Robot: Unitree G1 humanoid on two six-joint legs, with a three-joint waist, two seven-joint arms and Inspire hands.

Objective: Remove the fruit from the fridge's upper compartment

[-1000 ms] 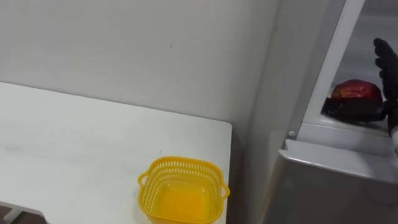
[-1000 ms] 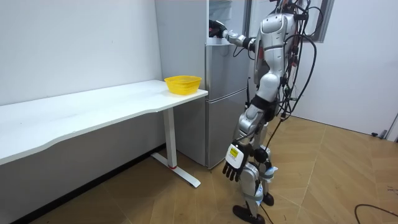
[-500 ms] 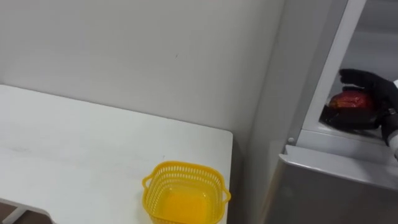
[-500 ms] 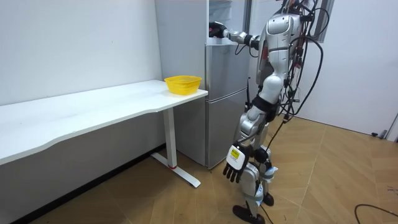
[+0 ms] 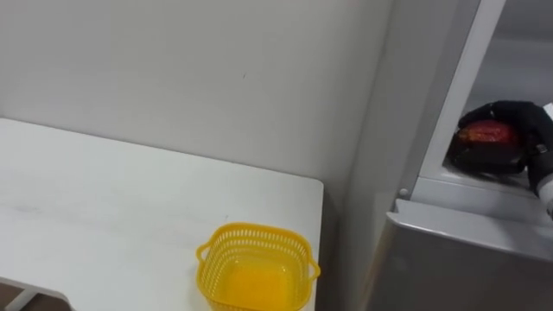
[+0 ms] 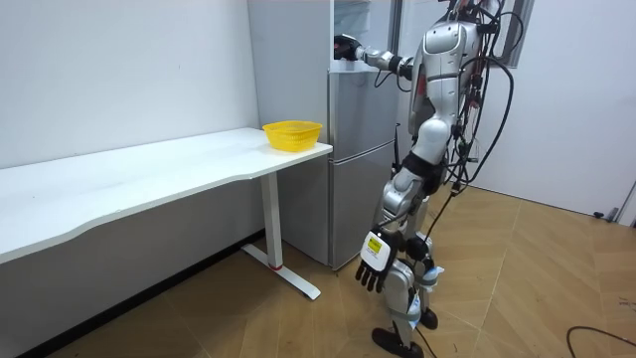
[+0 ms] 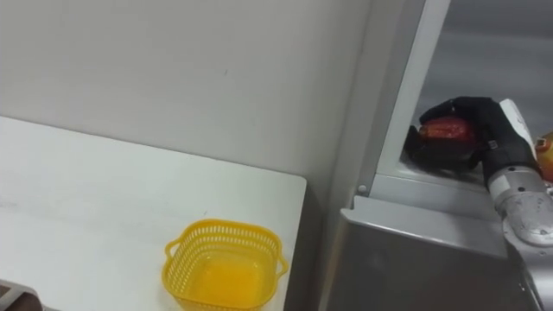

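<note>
A dark red fruit (image 5: 486, 136) (image 7: 445, 130) lies on the shelf of the open upper fridge (image 7: 449, 186), at the right of the eye views. My right hand (image 5: 518, 121) (image 7: 477, 117) reaches in over it, black fingers curled round its top and far side. In the room view I stand in front of the fridge (image 6: 363, 149) with the right arm stretched into the upper compartment and the right hand (image 6: 345, 47) inside. My left hand (image 6: 373, 263) hangs low beside my leg with its fingers relaxed.
A yellow plastic basket (image 5: 256, 268) (image 6: 292, 134) sits on the white table (image 5: 104, 216) near its right end, beside the fridge. A second yellowish fruit (image 7: 546, 147) shows at the shelf's right edge. A white wall stands behind the table.
My right hand came down from beside the red fruit onto it, and its fingers went from straight to curled round it. The eye view rose slightly.
</note>
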